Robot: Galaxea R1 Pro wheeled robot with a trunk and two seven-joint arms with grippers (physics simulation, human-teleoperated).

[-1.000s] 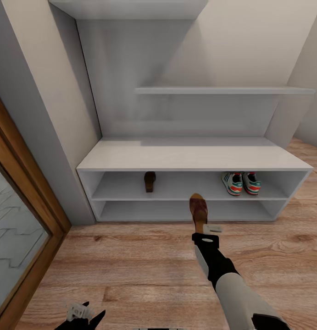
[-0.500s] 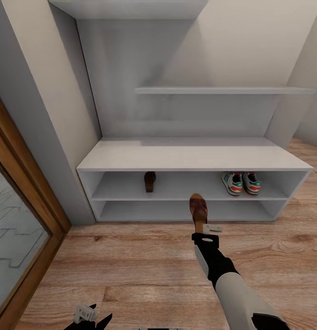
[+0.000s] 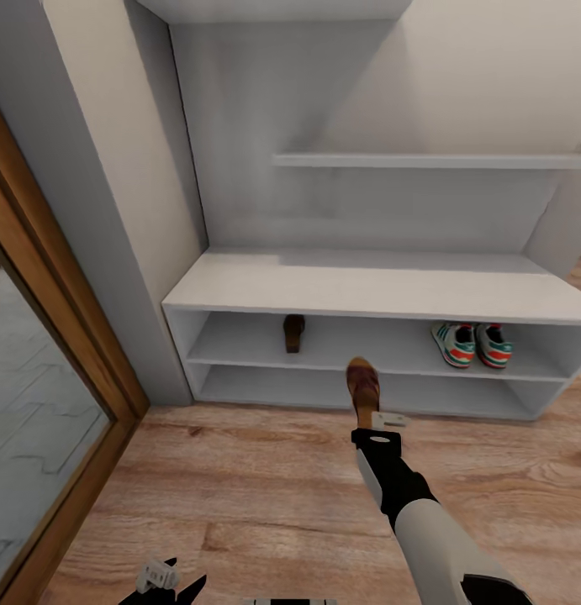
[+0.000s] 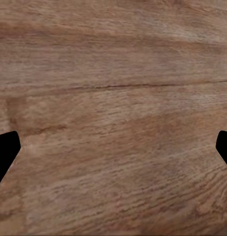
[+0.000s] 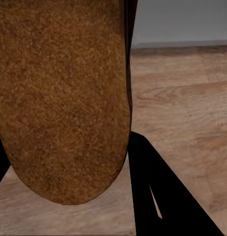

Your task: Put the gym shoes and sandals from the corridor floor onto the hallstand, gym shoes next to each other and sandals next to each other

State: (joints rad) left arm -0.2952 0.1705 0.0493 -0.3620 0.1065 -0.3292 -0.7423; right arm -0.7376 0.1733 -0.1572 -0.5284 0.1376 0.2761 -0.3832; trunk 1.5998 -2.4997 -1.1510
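My right gripper point(image 3: 372, 418) is shut on the heel end of a brown sandal point(image 3: 362, 386), held above the corridor floor point(image 3: 265, 479) just in front of the hallstand point(image 3: 374, 290). The right wrist view shows the sandal's sole point(image 5: 64, 98) up close, with a dark finger point(image 5: 157, 196) beside it. The other sandal point(image 3: 294, 333) lies on the bench's upper tier, towards the left. Both gym shoes point(image 3: 475, 345) stand side by side on the same tier at the right. My left gripper point(image 3: 162, 578) hangs low and open over bare planks point(image 4: 113, 98), fingertips point(image 4: 5, 152) wide apart.
A wood-framed glass door point(image 3: 46, 370) runs along the left, with a grey wall post point(image 3: 113, 210) between it and the rack. Two staggered shelves point(image 3: 425, 160) hang above the bench. The lower tier point(image 3: 324, 388) holds nothing. Open floor lies before the rack.
The whole picture has shifted, with rack and shoes sliding right: the camera moved. The right gripper still holds the sandal at the same spot in view. The left gripper edged slightly right.
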